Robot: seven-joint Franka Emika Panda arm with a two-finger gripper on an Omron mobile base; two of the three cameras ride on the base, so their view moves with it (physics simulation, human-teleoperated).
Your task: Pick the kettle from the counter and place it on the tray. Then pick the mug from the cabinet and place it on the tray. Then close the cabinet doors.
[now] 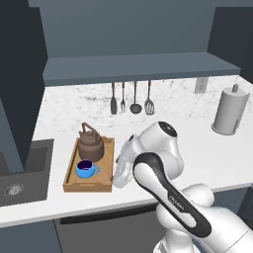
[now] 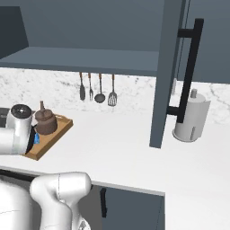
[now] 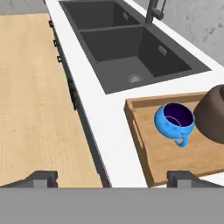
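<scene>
With kettle [image 1: 91,144] and mug [image 1: 85,169] both on the tray [image 1: 70,185], the cabinet doors [image 2: 165,72] remained: stiff, light-swinging panels, best pushed at the bar handle [image 2: 187,69]. My gripper [image 3: 111,177] looked released, holding nothing, probably.

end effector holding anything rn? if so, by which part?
Nothing held. In the hand view the end effector is open with nothing between its fingertips; the mug sits upright on the tray beside the kettle.
</scene>
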